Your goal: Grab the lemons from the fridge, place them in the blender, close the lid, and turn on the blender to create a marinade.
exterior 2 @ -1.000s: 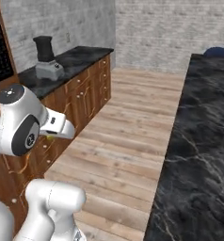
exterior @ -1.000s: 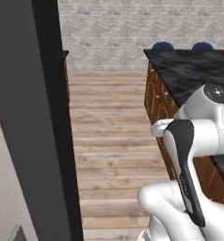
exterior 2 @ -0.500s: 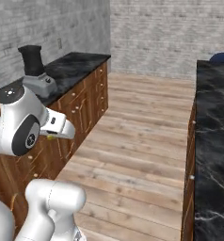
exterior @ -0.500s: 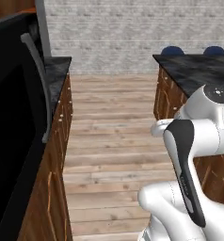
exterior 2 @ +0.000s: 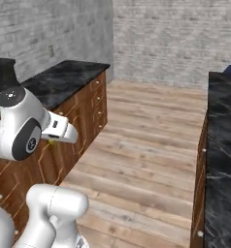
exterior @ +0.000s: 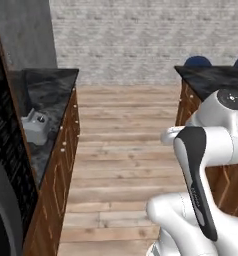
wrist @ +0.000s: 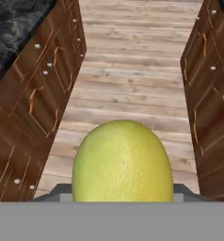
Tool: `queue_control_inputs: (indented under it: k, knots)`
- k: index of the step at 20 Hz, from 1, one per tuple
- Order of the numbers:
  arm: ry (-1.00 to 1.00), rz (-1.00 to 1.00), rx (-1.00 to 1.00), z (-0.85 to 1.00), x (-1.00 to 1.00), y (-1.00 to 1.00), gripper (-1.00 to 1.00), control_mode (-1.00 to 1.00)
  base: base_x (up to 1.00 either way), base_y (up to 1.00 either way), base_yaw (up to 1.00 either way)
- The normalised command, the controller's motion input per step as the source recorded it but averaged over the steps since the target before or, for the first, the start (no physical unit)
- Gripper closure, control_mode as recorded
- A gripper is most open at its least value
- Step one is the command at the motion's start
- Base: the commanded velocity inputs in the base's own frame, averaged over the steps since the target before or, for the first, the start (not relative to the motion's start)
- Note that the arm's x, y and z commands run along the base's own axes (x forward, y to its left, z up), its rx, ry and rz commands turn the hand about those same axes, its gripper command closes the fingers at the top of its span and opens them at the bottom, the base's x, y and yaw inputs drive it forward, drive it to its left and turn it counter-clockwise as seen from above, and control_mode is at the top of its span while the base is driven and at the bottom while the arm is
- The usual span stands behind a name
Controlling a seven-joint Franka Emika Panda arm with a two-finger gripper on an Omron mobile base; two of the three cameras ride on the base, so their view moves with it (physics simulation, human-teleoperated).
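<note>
Lemon, one round yellow-green fruit (wrist: 122, 162), sits clamped in the gripper low in the hand view, so fetching looks done, while the light grey blender base (exterior: 37, 127) at left centre awaits loading, lidding and switching on.

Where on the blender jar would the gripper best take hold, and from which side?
The blender stands upright on the dark counter, its dark jar widening toward the top. Judging by that flare, a grip from the aisle side across the narrower lower part looks safest. The gripper already holds a lemon, so it cannot grip now.
</note>
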Motion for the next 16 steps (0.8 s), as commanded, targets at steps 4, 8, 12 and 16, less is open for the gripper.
queue_control_inputs:
  k: [4,8,12,16]
  knots:
    - [0.00,0.00,0.00,0.00,0.00,0.00,1.00,1.00,1.00,-0.15,0.57]
    - [0.00,0.00,0.00,0.00,0.00,0.00,1.00,1.00,1.00,-0.18,0.62]
    - [0.00,0.00,0.00,0.00,0.00,0.00,1.00,1.00,1.00,-0.28,0.58]
    - [0.00,0.00,0.00,0.00,0.00,0.00,1.00,1.00,1.00,-0.20,0.63]
